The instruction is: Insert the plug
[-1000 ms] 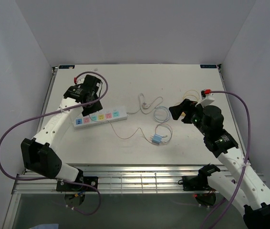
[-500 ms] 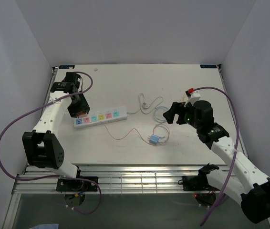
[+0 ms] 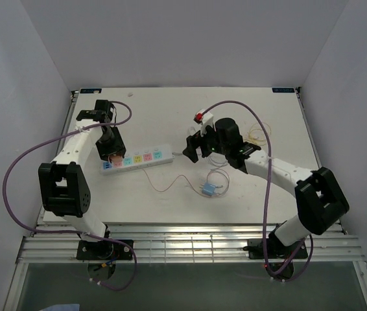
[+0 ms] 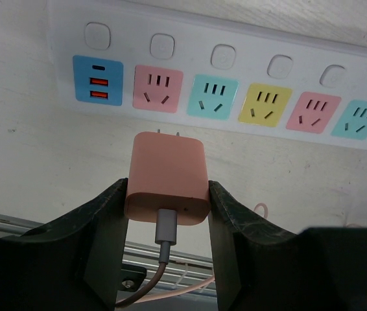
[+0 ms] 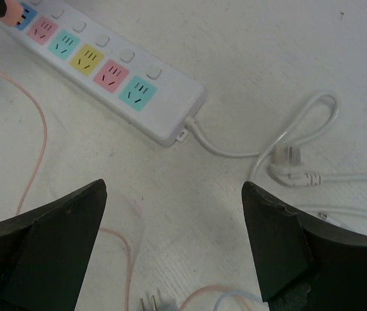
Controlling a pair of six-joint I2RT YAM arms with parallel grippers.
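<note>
**Pink plug (image 4: 167,176) poised at the left end of the power strip (image 4: 248,48).** The left jaws, at the tip of the left arm (image 3: 80,144), are closed on the plug's two sides, and its grey lead (image 4: 163,238) trails out behind. The two prongs (image 4: 170,134) point at the strip but stand apart from it. They line up roughly with the pink socket (image 4: 157,89), second from the left beside the blue USB panel (image 4: 97,80).

Further right on the worktop (image 3: 170,107), the right jaws on the right arm (image 3: 268,165) hang spread wide and empty above the strip's right end. That is near where the white cord (image 5: 225,146) leaves the strip, and the jaws do not appear to touch it.

The likeliest failure is a slightly offset approach. The plug sits a little right of the socket's centre in the left wrist view, so the prongs could land on the plastic face rather than in the slots.

Nothing seems to pin the strip down, so such a push would probably slide or swing it across the smooth worktop and spoil the line-up.

The jaws grip only the plug's smooth sides, so resistance at the prongs could tip or twist it in the grasp. The lead could also tug it off line if it snags.

Whether the prongs match the socket's upper slots in angle cannot be told from here.
</note>
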